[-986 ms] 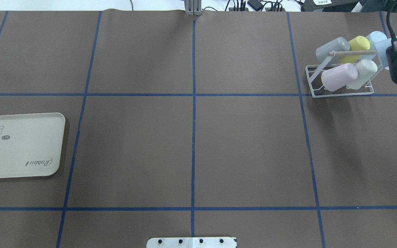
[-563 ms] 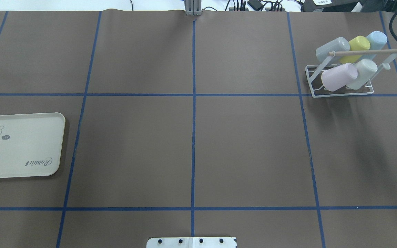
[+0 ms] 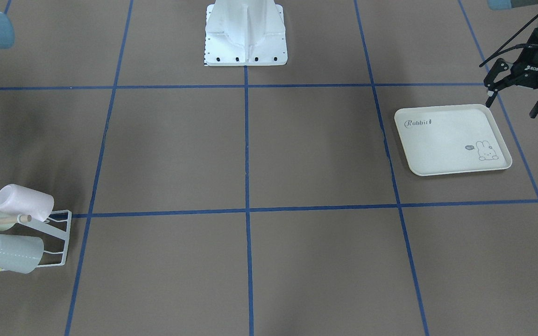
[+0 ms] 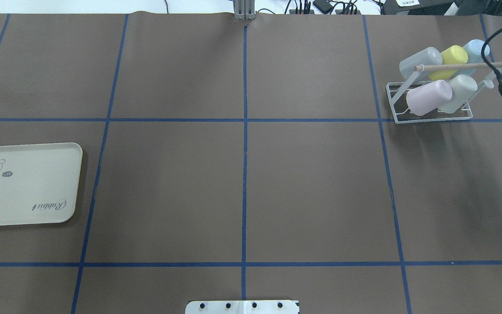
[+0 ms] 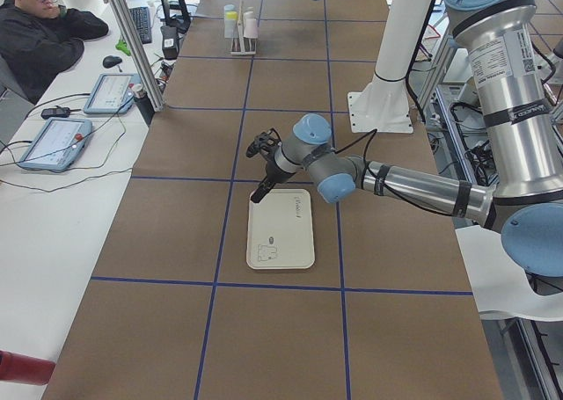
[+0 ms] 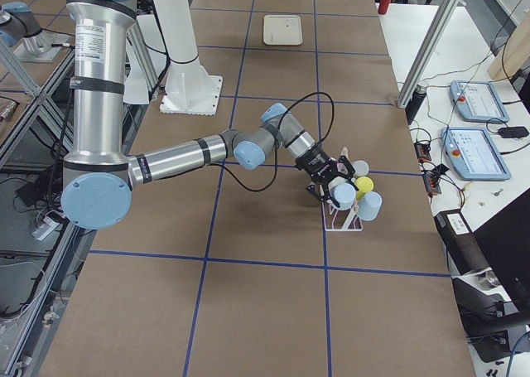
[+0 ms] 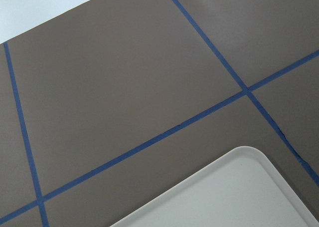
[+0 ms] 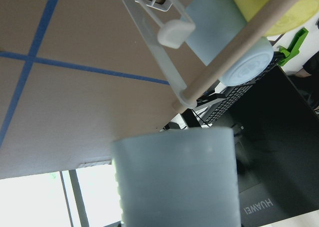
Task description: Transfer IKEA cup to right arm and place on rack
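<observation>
— What is the largest thing here?
— The table (image 4: pixel 312 183), covered in brown paper and crossed by blue tape lines. Two grey-and-silver jointed arms with light-blue caps reach over it. The right arm (image 6: pixel 182 155) reaches toward the rack and the left arm (image 5: pixel 413 185) toward the tray.

— Which tray?
— A cream rectangular tray (image 3: pixel 437 149) with a rabbit print, lying flat. The left gripper (image 3: pixel 513 108), black and two-fingered, hangs just off one of its corners with its fingers spread wide, holding nothing.

— And the rack?
— A small white wire rack (image 4: pixel 405 88) with a light wooden rod (image 4: pixel 460 66) stands on the table's far right part. Five plastic cups lie tilted on its prongs: a grey cup (image 4: pixel 421 61), a yellow cup (image 4: pixel 453 56), a pale-blue cup (image 4: pixel 475 48), a pink cup (image 4: pixel 427 98) and a white cup (image 4: pixel 462 91).

— Where is the cup being moved?
— The light-blue cup (image 8: pixel 174 182) is off the table at the rack's outer end, just past the tip of the rod and on no prong. It fills the lower part of the right wrist view. One bare upturned prong tip (image 8: pixel 174 33) shows above it there.

— And the hand?
— The right gripper (image 6: pixel 333 185) is clamped on that cup, carrying it in the air. Its pads are well apart, stopped by the cup.
</observation>
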Controlling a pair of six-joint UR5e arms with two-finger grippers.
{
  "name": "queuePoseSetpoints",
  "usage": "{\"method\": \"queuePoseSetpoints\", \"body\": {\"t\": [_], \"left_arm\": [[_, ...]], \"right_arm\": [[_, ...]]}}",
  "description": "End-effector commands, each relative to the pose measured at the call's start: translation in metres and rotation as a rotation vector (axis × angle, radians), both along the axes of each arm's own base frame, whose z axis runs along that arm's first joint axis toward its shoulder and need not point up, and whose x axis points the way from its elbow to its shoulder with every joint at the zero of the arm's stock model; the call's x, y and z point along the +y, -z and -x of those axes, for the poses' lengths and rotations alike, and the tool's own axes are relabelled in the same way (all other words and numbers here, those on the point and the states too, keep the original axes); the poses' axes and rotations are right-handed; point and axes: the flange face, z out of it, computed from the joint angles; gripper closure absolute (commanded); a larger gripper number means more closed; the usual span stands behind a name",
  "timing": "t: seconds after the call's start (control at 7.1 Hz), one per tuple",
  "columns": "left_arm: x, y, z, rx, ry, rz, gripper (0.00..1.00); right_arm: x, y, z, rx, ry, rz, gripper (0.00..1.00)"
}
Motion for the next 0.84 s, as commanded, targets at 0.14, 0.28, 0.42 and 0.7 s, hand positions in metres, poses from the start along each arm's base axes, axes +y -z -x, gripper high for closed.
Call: {"method": "queuePoseSetpoints", "body": {"t": [0.14, 0.28, 0.42, 0.7], "left_arm": [[-0.001, 0.001, -0.001, 0.002, 0.000, 0.000, 0.00], [-0.001, -0.001, -0.001, -0.001, -0.001, 0.001, 0.00], [0.000, 0.000, -0.001, 0.001, 0.000, 0.001, 0.00], [-0.001, -0.001, -0.001, 0.001, 0.001, 0.003, 0.00]], "right_arm": [[0.005, -0.008, 0.025, 0.080, 0.000, -0.029, 1.00], [0.006, -0.009, 0.028, 0.088, 0.002, -0.032, 1.00], [0.008, -0.010, 0.033, 0.099, 0.005, -0.037, 1.00], [0.011, -0.014, 0.041, 0.125, 0.018, -0.024, 1.00]]}}
